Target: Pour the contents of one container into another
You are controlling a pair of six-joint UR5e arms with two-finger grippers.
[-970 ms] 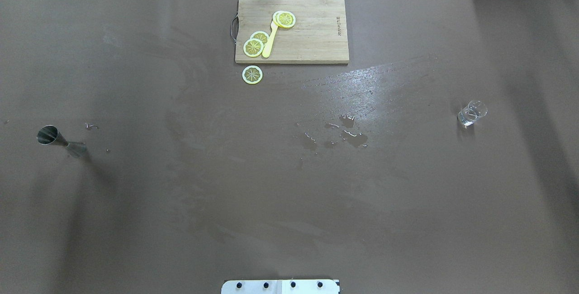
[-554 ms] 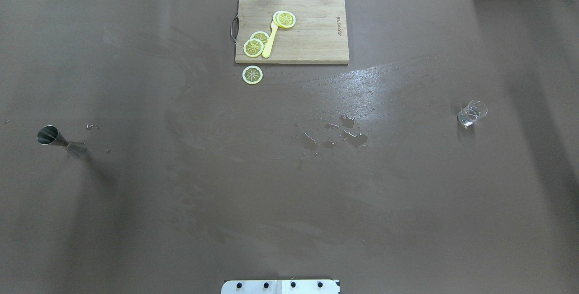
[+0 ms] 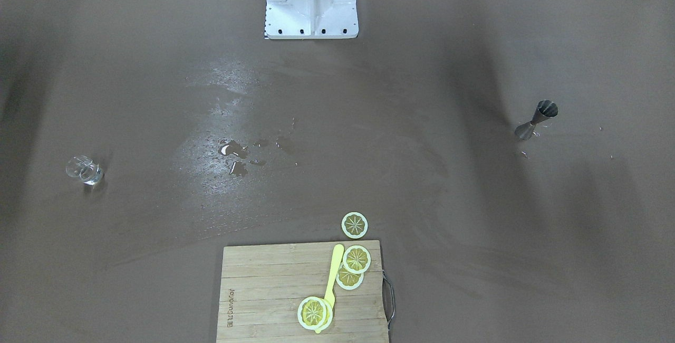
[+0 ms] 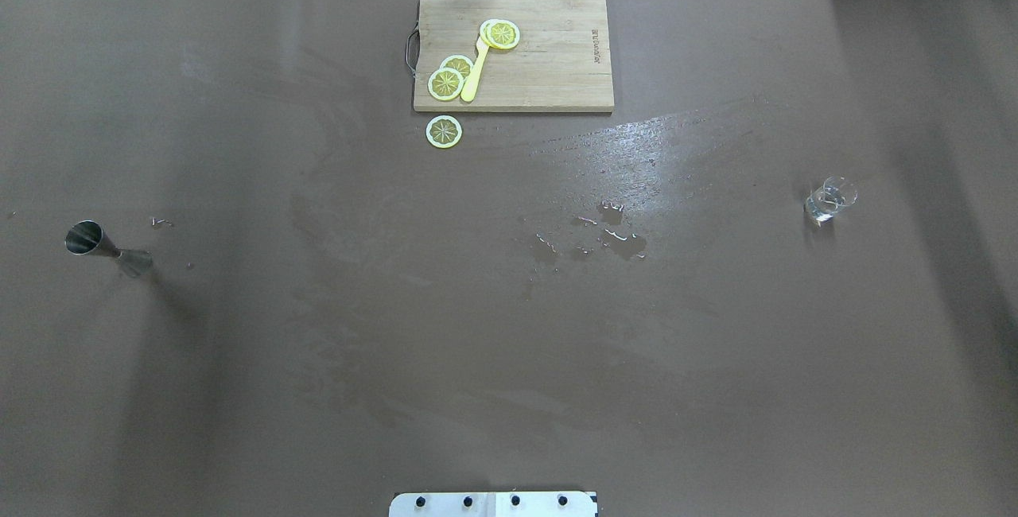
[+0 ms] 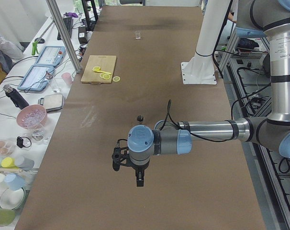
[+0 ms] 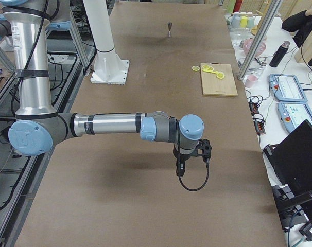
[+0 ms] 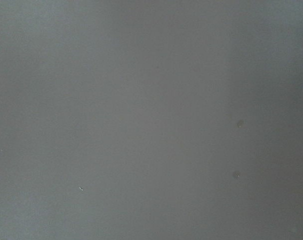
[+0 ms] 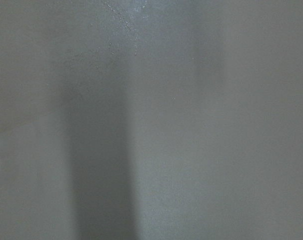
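Observation:
The clear glass tumbler (image 4: pixel 829 200) stands upright at the table's right side, also small at the left in the front view (image 3: pixel 84 170) and far off in the left side view (image 5: pixel 137 34). The steel jigger (image 4: pixel 103 246) stands at the far left (image 3: pixel 537 120), just beyond my left wrist (image 5: pixel 140 118). My left gripper (image 5: pixel 139 181) hangs over bare table short of the jigger. My right gripper (image 6: pixel 179 169) hangs above the table; the tumbler does not show there. Whether either gripper is open or shut I cannot tell. Both wrist views show only blurred brown tabletop.
A wooden cutting board (image 4: pixel 549 64) with lemon slices (image 4: pixel 445 83) and a yellow knife (image 4: pixel 474 75) lies at the far middle edge. One slice (image 4: pixel 443 131) lies on the table. Small puddles (image 4: pixel 620 240) sit mid-table. The robot's base plate (image 4: pixel 493 503) is at the near edge.

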